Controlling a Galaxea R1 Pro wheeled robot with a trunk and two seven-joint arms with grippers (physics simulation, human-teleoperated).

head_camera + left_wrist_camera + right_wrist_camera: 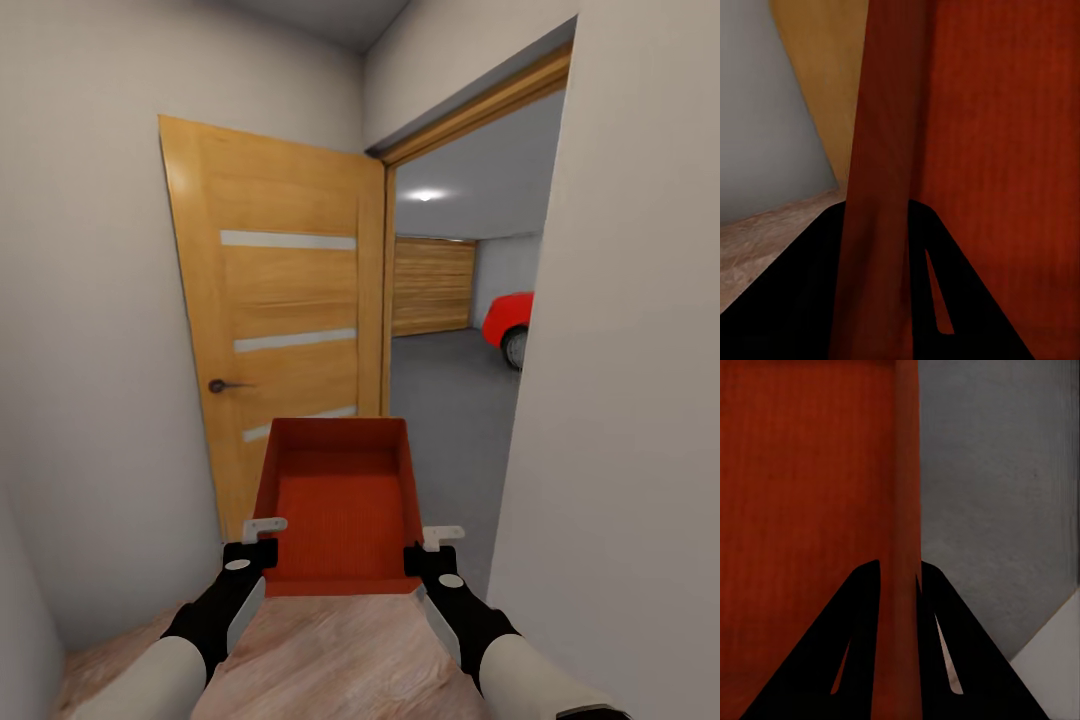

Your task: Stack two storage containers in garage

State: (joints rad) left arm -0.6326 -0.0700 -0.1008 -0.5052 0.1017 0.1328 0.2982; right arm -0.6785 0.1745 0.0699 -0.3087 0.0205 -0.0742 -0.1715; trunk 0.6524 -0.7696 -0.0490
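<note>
One orange-red bin [342,505] is held up between the two arms, in front of an open wooden door [285,320]. The left gripper [256,545] is closed on the bin's left wall, with one finger inside and one outside. The right gripper [432,550] is pinched on the right wall the same way. Past the jaws, a dark grey floor [450,400] and part of a red car [510,322] can be seen through the doorway. The bin should be kept level and carried slowly. It should be steered through the middle of the gap, so the door and the white wall [620,400] are not bumped.
</note>
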